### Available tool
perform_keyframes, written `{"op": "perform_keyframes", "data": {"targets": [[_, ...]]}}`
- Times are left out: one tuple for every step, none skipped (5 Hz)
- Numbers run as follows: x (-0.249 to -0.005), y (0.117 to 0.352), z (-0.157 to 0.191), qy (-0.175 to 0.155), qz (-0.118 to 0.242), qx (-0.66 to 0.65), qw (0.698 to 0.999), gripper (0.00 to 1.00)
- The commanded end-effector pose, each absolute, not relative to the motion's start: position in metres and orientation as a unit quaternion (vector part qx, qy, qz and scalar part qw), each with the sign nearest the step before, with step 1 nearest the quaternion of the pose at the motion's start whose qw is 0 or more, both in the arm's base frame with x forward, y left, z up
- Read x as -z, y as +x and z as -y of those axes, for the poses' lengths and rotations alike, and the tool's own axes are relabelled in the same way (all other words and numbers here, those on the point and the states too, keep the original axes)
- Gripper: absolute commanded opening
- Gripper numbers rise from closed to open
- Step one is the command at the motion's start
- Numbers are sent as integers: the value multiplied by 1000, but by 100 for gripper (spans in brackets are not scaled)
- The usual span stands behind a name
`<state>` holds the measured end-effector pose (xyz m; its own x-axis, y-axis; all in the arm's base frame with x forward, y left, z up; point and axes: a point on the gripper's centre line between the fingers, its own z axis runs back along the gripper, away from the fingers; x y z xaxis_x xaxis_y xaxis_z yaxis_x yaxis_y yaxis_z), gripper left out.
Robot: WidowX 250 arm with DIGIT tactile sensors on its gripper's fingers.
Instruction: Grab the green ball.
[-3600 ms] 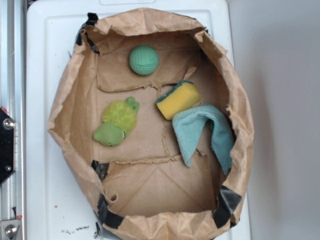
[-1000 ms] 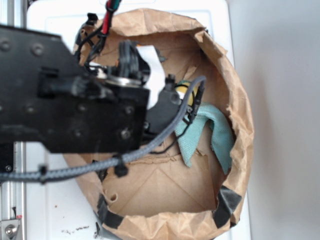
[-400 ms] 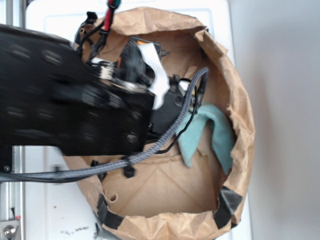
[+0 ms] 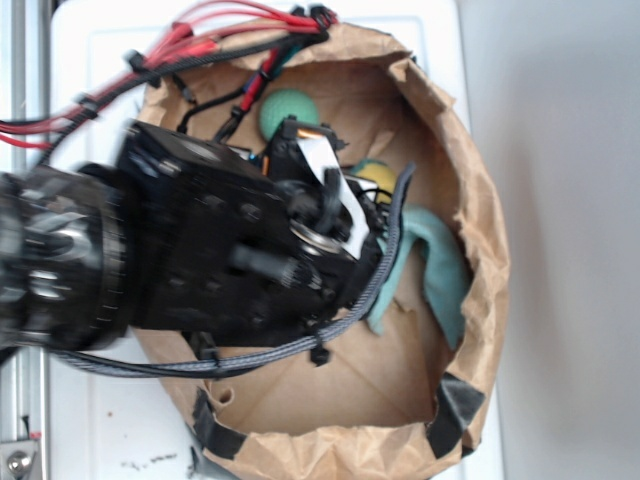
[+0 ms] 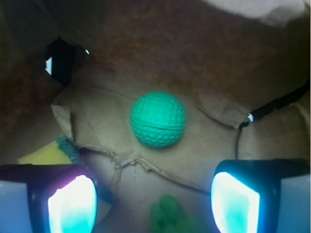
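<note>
One robot arm (image 4: pixel 150 260), black and bulky, covers most of the left half of the paper bag (image 4: pixel 480 230), with red wires (image 4: pixel 190 40) and a grey braided cable (image 4: pixel 385 260) running off it. The bag lies opened flat like a shallow bowl on a white bench (image 4: pixel 100 420), its torn brown walls standing up all round and black tape (image 4: pixel 455 405) at its near right corner.

Inside the bag, a light blue cloth (image 4: pixel 435 265) is draped along the right wall. A yellow sponge (image 4: pixel 375 175) shows just beyond the arm, near the cloth's far end; in the wrist view a corner of it (image 5: pixel 46 153) sits at the left, beside the left finger. A patch of fuzzy green toy (image 5: pixel 167 216) shows at the bottom edge of the wrist view, between the fingers.

The tool (image 5: pixel 153 201) is spread wide, its two lit fingertips (image 5: pixel 73 204) well apart and holding nothing. The green ball (image 5: pixel 158 119) rests on the bag floor near the far wall, ahead of the tool and clear of both fingers; from above it (image 4: pixel 288 110) peeks out beyond the arm.
</note>
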<state>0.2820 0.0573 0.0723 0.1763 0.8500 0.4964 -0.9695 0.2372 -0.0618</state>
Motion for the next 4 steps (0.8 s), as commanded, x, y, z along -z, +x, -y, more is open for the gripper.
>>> {"op": "perform_keyframes", "data": {"targets": [[-78,279,-83,87,224,-625,742,100],[-79,283,-104,60,195,-634,746,100],[-79,284,-116,61,185,-635,748,100],[-73,280,-119,70,184,-632,750,100]]}}
